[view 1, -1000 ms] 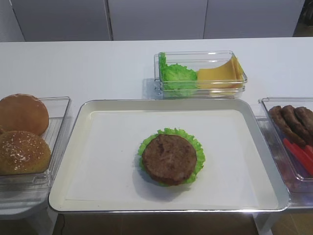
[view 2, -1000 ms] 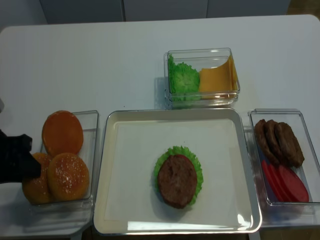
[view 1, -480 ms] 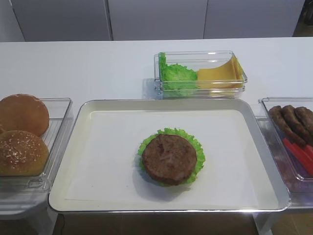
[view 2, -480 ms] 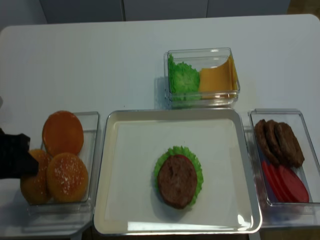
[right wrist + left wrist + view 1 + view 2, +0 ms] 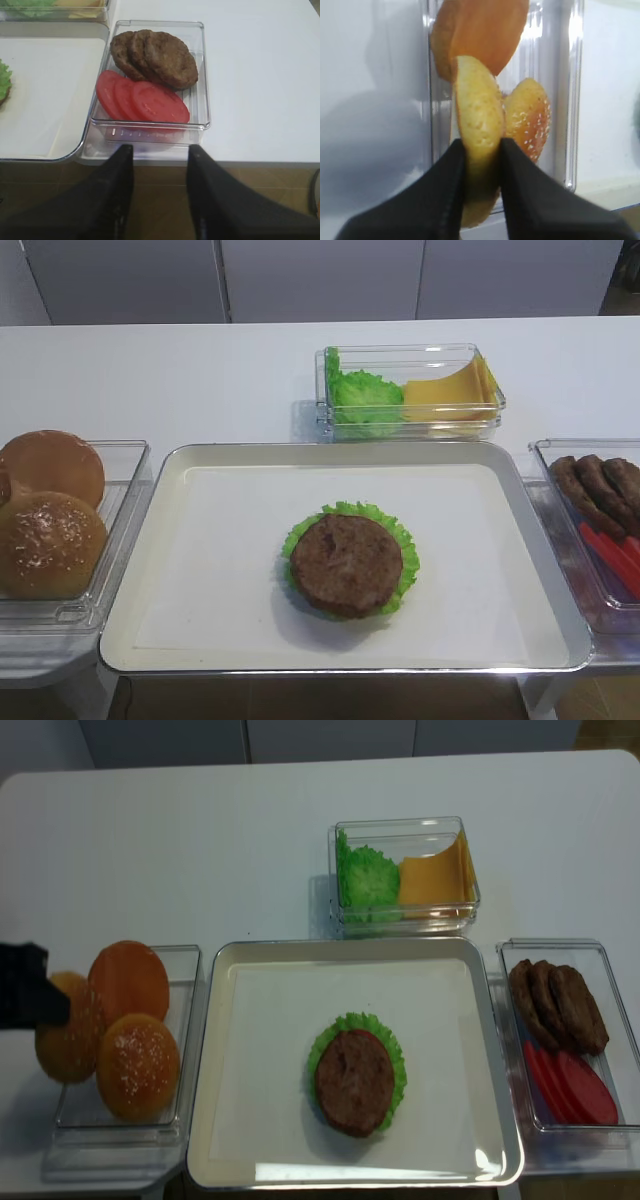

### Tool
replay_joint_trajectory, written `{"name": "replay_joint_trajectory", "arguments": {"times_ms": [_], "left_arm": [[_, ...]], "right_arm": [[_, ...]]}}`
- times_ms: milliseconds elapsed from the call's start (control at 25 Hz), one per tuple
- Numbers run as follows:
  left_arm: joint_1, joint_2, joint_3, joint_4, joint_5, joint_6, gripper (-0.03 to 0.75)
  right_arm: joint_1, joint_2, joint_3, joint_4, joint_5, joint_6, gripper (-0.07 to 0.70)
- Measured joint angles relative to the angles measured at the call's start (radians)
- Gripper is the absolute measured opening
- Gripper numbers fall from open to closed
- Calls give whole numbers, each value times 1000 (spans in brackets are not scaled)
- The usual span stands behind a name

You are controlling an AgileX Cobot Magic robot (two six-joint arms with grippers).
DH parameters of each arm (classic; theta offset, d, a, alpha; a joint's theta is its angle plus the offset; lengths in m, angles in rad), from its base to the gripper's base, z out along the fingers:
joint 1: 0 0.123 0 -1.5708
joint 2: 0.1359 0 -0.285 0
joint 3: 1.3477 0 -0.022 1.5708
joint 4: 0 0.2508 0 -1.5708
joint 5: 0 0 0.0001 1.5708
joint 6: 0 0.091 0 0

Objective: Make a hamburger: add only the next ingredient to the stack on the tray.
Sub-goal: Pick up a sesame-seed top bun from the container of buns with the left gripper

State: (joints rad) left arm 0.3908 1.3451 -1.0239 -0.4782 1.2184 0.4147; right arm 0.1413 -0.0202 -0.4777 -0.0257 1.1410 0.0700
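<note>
My left gripper (image 5: pixel 481 145) is shut on a golden-brown bun top (image 5: pixel 476 115), held on edge above the clear bun bin (image 5: pixel 572 90). In the realsense view this gripper (image 5: pixel 45 1005) holds the bun top (image 5: pixel 70 1040) over the bin's left side. A sesame bun (image 5: pixel 137 1065) and a smooth bun (image 5: pixel 128 982) lie in the bin. The stack (image 5: pixel 346 562), a patty on lettuce, sits mid-tray (image 5: pixel 220 540). My right gripper (image 5: pixel 161 150) hangs off the table's front edge, fingers apart, holding nothing.
A clear bin (image 5: pixel 410 352) of lettuce and cheese stands behind the tray. On the right, a bin (image 5: pixel 200 75) holds brown patties (image 5: pixel 155 57) and tomato slices (image 5: pixel 142 100). The white table (image 5: pixel 200 380) stretches behind.
The left gripper closed on the bun top and raised it from the bin's near left corner toward the back. The sesame bun beside it shifted slightly. The right gripper stayed still.
</note>
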Motion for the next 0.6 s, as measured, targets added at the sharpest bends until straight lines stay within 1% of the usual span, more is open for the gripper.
{"name": "replay_joint_trajectory", "arguments": {"times_ms": [240, 360, 440, 520, 600], "left_arm": [[0, 0, -124, -66, 4, 0, 137], [-2, -1, -153, -98, 6, -15, 135], [-24, -1, -155, -106, 6, -38, 135], [-63, -1, -155, -106, 6, -43, 135], [-118, -1, -155, -107, 6, -54, 135]], "right_arm": [[0, 0, 0, 0, 0, 0, 272], [0, 0, 0, 0, 0, 0, 272], [0, 0, 0, 0, 0, 0, 272], [0, 0, 0, 0, 0, 0, 272], [0, 0, 0, 0, 0, 0, 272]]}}
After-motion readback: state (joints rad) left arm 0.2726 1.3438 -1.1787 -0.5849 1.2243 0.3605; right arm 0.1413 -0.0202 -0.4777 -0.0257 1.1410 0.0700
